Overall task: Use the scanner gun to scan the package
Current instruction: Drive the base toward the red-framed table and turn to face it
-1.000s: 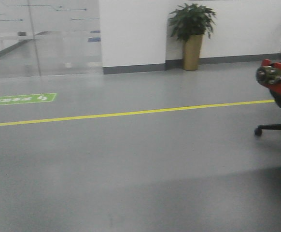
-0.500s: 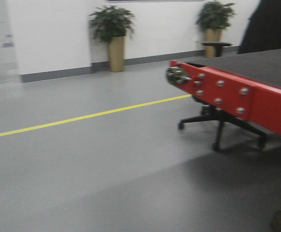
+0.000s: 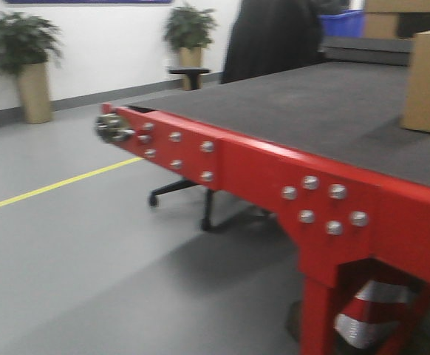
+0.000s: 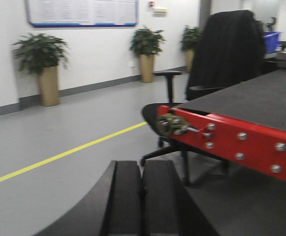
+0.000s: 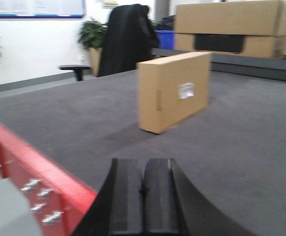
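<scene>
Risks toppling the upright package [image 5: 175,91], far right, with left gripper [image 4: 142,164] and right gripper [image 5: 143,164] pinched closed, empty, scanner gun unseen.

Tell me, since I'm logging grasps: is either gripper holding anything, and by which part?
Nothing is held: the left gripper and the right gripper both have their jaws shut, empty.

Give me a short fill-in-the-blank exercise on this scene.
The package bears a small ___ label.
The table frame is painted ___.
The left gripper and right gripper both have jaws ___.
A ___ line runs along the floor.
Missing words: white, red, shut, yellow.
</scene>
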